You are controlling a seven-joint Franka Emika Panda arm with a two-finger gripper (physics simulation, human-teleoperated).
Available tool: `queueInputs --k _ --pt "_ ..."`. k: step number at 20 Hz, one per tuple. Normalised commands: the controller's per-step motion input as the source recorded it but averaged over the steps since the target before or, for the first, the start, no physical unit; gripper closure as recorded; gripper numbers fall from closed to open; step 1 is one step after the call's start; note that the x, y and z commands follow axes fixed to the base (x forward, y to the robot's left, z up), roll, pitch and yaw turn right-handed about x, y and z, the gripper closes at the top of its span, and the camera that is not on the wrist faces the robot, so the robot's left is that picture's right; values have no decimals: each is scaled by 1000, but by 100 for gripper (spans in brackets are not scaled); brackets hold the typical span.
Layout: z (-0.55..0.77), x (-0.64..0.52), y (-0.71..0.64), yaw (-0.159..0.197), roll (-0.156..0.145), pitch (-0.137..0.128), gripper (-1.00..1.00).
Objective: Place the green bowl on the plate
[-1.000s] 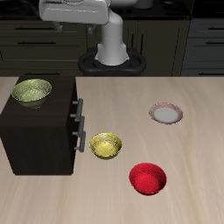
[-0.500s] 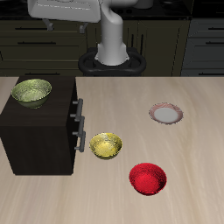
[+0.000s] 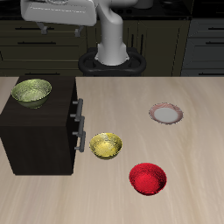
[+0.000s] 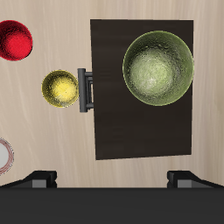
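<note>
The green bowl (image 3: 31,92) sits on top of a dark cabinet (image 3: 39,131); the wrist view shows it from above (image 4: 157,68), with a mottled pale inside. The plate (image 3: 166,114), whitish with a pinkish-red rim, lies on the table well apart from the cabinet; only its edge shows in the wrist view (image 4: 4,155). My gripper (image 4: 116,179) hangs high above the cabinet, with its fingertips (image 4: 42,179) spread wide apart and empty. In the exterior view the gripper shows above the cabinet.
A yellow bowl (image 3: 106,145) sits on the table beside the cabinet's handles (image 3: 79,125). A red bowl (image 3: 147,178) lies nearer the table's front edge. The robot's base (image 3: 112,54) stands at the back.
The arm has moved sideways across the back of the scene, coming over the cabinet and the green bowl. Nothing on the table has moved.
</note>
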Motion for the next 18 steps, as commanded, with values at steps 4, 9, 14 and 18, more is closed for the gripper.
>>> queueInputs --k 4,9,14,18 --pt "42 257 -160 17 -38 -15 -100" --pt "-36 249 -186 7 -3 13 -100" --pt "-84 273 -169 3 2 3 -100" --pt "-4 265 -175 21 -6 -29 -100"
